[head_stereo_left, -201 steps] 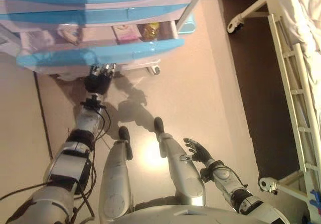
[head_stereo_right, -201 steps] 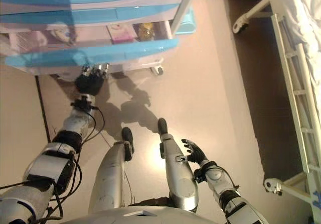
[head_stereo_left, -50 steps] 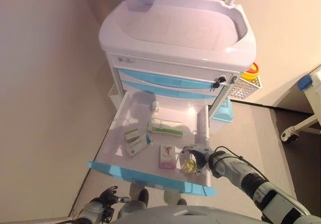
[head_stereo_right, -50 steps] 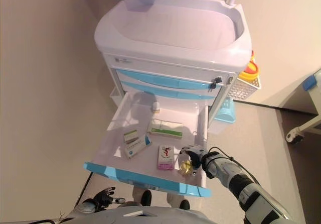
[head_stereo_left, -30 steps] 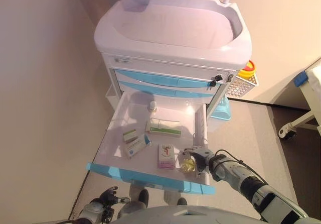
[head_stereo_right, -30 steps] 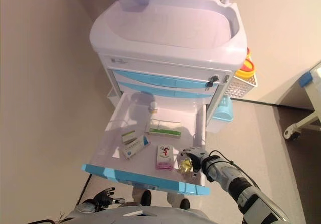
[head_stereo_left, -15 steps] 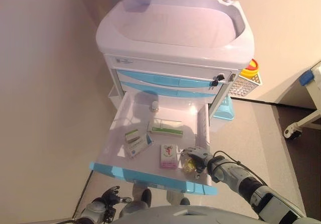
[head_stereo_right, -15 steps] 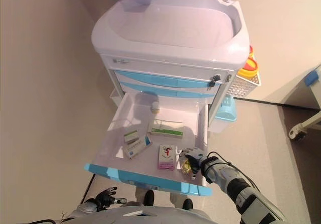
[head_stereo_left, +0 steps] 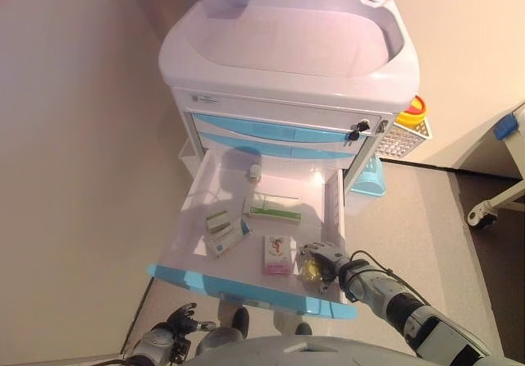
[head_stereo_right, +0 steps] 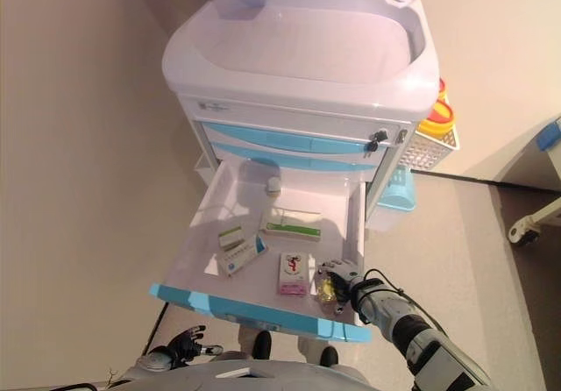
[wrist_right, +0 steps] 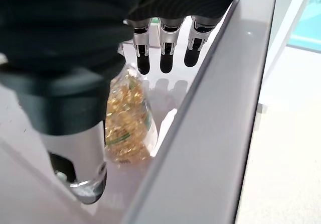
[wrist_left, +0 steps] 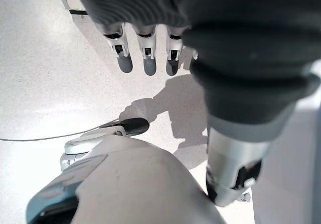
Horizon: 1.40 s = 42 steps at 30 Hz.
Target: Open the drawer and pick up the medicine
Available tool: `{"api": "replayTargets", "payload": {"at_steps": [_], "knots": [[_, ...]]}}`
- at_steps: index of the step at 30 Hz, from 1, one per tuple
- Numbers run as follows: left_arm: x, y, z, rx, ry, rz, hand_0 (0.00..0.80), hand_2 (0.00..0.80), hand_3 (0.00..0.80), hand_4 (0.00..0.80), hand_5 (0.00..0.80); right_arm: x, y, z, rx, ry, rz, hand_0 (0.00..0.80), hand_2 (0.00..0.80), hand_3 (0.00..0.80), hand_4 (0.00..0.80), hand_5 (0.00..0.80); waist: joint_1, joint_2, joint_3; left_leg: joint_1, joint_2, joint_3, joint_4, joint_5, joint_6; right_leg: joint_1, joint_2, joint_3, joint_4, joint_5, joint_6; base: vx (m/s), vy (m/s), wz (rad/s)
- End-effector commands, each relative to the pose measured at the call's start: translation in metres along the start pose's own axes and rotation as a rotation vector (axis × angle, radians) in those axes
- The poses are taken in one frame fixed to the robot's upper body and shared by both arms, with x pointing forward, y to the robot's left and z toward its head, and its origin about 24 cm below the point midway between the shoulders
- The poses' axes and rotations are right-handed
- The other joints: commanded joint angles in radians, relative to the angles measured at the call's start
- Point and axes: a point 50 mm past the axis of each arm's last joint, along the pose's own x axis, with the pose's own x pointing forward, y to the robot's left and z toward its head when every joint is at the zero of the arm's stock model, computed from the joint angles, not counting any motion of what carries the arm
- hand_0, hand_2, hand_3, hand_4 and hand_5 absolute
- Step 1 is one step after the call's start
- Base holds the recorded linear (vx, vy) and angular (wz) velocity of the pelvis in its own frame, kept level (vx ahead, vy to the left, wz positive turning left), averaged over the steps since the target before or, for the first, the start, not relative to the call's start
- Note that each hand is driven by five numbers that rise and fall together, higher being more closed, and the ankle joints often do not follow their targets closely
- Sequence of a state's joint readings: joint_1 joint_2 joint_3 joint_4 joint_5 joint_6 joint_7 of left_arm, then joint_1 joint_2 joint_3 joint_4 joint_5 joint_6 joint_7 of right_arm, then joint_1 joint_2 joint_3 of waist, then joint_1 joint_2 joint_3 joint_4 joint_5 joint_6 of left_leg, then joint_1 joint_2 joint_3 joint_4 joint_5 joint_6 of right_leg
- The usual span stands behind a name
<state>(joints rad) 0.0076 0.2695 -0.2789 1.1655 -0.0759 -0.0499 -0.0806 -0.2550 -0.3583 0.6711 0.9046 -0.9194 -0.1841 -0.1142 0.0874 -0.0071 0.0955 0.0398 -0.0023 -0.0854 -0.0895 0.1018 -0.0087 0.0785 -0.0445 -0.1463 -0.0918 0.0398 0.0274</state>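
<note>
The cart's lower drawer (head_stereo_left: 246, 281), white with a blue front, stands pulled wide out. In its near right corner lies a clear plastic bag of golden capsules (wrist_right: 128, 118), also seen from the head as the capsule bag (head_stereo_left: 309, 269). My right hand (head_stereo_left: 330, 259) is inside the drawer directly over it. Its fingers (wrist_right: 168, 58) stretch straight past the bag and the thumb stands at the bag's other side, so it is open. My left hand (head_stereo_left: 176, 321) hangs low by the floor, open and holding nothing, its fingers (wrist_left: 145, 63) straight.
The drawer also holds a pink box (head_stereo_left: 277, 255), two green-and-white boxes (head_stereo_left: 225, 230), a long box (head_stereo_left: 273, 212) and a small white bottle (head_stereo_left: 254, 171). Two blue drawers above are closed. A wire basket (head_stereo_left: 400, 140) and blue bin (head_stereo_left: 369, 181) hang on the cart's right side.
Since the oldest frames my left hand has left the drawer front and hangs low, and my right hand has come into the drawer. Over the last second it has settled slightly over the bag.
</note>
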Motion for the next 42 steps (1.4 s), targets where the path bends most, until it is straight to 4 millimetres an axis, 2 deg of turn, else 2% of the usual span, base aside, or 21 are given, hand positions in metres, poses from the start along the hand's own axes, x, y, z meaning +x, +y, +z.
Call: {"api": "replayTargets", "payload": {"at_steps": [1,15,42], "knots": [[0.002,-0.015,-0.005,0.089,0.043,-0.045,0.0,0.0,0.0,0.0,0.0,0.005,-0.018,0.004,0.076,0.008,-0.118,0.0,0.0,0.0,0.0,0.0,0.02,-0.031,0.027,0.022,-0.054,0.005,0.006,-0.101,0.035,-0.022,-0.039,0.006,0.067,-0.01,0.048,0.0,0.0,0.0],[0.002,-0.017,-0.005,0.09,0.039,-0.055,0.0,0.0,0.0,0.0,0.0,0.005,-0.018,0.003,0.081,0.009,-0.146,0.0,0.0,0.0,0.0,0.0,0.016,-0.024,0.03,0.025,-0.057,0.004,0.008,-0.104,0.037,-0.022,-0.039,0.009,0.068,-0.011,0.047,0.0,0.0,0.0],[0.003,-0.018,-0.003,0.106,0.037,-0.064,0.0,0.0,0.0,0.0,0.0,0.002,-0.003,-0.007,0.046,0.076,-0.108,0.0,0.0,0.0,0.0,0.0,0.022,-0.021,0.034,0.026,-0.058,-0.001,0.008,-0.102,0.039,-0.02,-0.039,0.006,0.069,-0.011,0.047,0.0,0.0,0.0]]}}
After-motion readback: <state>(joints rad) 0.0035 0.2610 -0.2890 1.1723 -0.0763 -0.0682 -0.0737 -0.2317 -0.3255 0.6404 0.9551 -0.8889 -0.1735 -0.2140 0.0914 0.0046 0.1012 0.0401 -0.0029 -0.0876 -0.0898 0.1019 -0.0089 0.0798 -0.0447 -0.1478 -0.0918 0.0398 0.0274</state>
